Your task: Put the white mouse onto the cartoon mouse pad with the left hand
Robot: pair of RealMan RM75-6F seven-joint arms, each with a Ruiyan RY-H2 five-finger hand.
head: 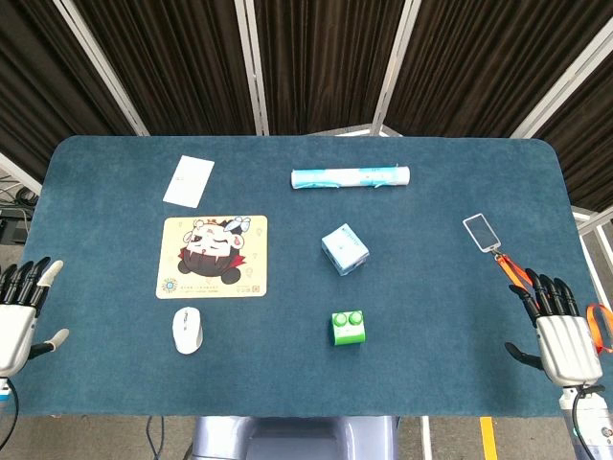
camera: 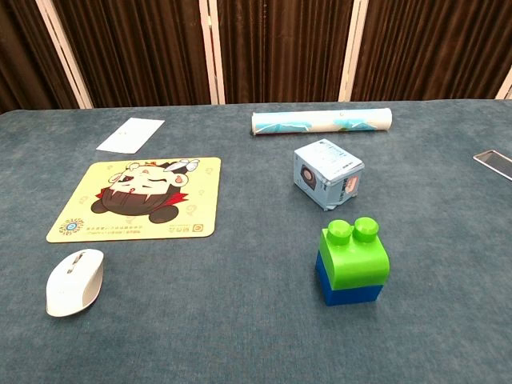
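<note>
The white mouse lies on the blue table just in front of the cartoon mouse pad, clear of its near edge. My left hand hovers at the table's left edge with fingers spread, well to the left of the mouse and holding nothing. At the right edge my right hand is likewise spread and empty. Neither hand shows in the chest view.
A white card lies behind the pad. A rolled sheet sits at the back centre. A small box, a green-and-blue block and a badge with orange lanyard lie further right.
</note>
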